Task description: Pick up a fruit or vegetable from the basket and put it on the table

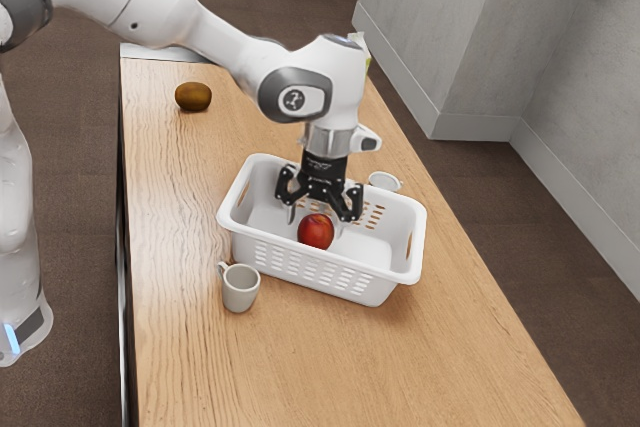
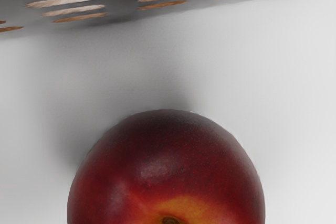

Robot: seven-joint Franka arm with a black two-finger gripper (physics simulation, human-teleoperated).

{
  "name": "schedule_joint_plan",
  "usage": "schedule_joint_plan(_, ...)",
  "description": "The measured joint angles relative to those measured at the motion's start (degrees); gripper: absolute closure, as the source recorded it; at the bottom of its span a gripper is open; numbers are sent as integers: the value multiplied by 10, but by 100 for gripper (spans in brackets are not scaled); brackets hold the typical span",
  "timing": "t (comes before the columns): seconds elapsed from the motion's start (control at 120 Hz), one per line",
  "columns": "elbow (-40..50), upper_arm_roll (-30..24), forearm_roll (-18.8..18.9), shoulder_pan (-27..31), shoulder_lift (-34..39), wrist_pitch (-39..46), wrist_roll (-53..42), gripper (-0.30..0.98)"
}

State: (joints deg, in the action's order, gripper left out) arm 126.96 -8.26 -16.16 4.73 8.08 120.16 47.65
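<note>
Round red fruit (image 2: 163,166), stem end (image 2: 170,220) up

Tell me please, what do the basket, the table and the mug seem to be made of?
The basket looks like smooth white plastic, judging by its moulded rim and slotted walls. The table shows wood grain with a light sheen; solid wood or laminate, I cannot tell. The mug seems ceramic from its even, pale surface, perhaps plastic.
</note>
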Motion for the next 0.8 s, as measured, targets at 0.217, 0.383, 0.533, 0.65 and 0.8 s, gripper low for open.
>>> schedule_joint_plan(0.217,2,0,-10,2,-14,15,-11,0)
schedule_joint_plan(0.383,3,0,-13,0,-19,20,-17,0)
schedule_joint_plan(0.533,11,0,-24,1,-20,23,-13,18)
schedule_joint_plan(0.65,17,0,-33,0,-19,24,-3,30)
schedule_joint_plan(0.8,18,1,-35,-2,-14,24,16,36)
